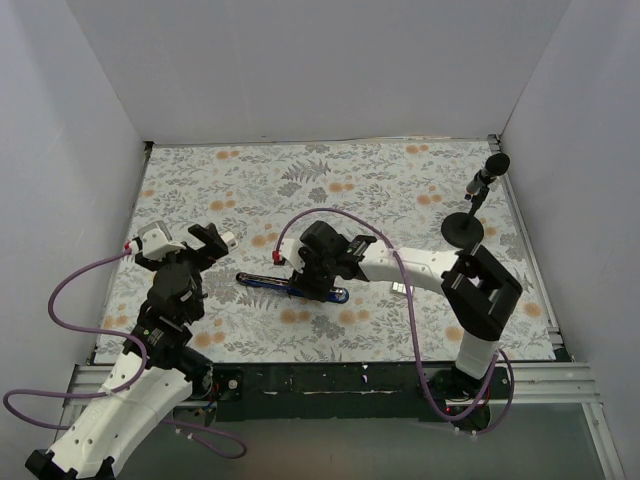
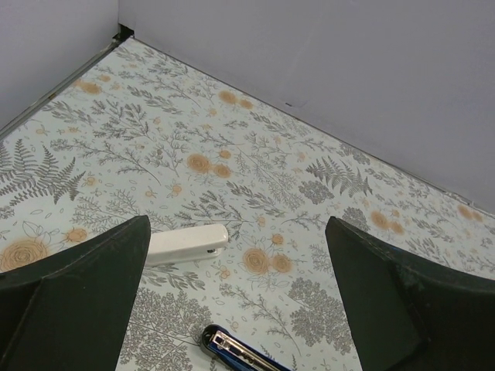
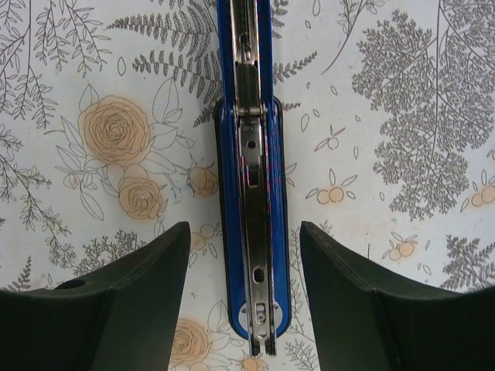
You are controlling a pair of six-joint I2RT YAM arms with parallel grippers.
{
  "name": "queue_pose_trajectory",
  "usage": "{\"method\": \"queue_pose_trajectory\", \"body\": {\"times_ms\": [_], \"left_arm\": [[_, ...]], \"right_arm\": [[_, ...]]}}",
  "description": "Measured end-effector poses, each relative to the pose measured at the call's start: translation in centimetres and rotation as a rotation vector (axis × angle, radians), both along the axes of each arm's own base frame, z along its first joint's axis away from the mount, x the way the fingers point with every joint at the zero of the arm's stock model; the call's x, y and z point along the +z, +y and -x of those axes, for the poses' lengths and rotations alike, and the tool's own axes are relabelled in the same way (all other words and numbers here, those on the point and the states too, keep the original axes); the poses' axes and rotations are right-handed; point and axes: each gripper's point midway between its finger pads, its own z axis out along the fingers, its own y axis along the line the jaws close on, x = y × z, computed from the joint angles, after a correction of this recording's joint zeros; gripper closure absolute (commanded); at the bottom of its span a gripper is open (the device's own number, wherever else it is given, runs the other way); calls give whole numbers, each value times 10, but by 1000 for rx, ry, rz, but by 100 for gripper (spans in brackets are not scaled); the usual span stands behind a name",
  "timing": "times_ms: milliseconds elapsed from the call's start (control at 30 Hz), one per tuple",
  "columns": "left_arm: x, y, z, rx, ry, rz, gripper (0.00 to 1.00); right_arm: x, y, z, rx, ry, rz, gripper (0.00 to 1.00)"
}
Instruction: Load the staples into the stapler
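Observation:
The blue stapler lies swung open flat on the flowered cloth, with its silvery rail facing up. My right gripper hangs right over it. In the right wrist view that gripper is open, one finger on each side of the stapler's near half and a gap of cloth on both sides. My left gripper is left of the stapler and raised, wide open with nothing in it. A pale white oblong block lies on the cloth partly behind its left finger. The stapler's rounded end shows below.
A black microphone stand stands at the back right. White walls close in the table on three sides. Purple cables loop off both wrists. The cloth covers the table up to the walls.

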Motion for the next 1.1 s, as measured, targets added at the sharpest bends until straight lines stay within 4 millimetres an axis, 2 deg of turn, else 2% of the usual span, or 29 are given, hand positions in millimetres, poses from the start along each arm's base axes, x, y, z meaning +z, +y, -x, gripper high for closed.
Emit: {"method": "queue_pose_trajectory", "body": {"times_ms": [133, 300, 367, 433, 567, 667, 800, 1100], "left_arm": [[3, 0, 0, 0, -9, 0, 2], [3, -1, -1, -5, -13, 1, 2], [3, -1, -1, -6, -11, 0, 2], [2, -2, -2, -9, -8, -1, 2], [2, -3, -2, -13, -7, -4, 2], [2, -3, -2, -16, -6, -7, 2], [2, -5, -3, -23, -6, -8, 2], [1, -8, -6, -33, -2, -13, 2]], "right_arm": [[-8, 8, -2, 24, 12, 19, 42], [-16, 8, -2, 28, 20, 36, 53], [-20, 8, -2, 29, 23, 45, 62], [-24, 8, -4, 25, 23, 53, 65], [-27, 9, -8, 16, 9, 59, 86], [-26, 9, -13, -7, -4, 54, 91], [-27, 3, -26, -52, -2, 43, 93], [-27, -30, -79, -205, -19, 22, 93]]}}
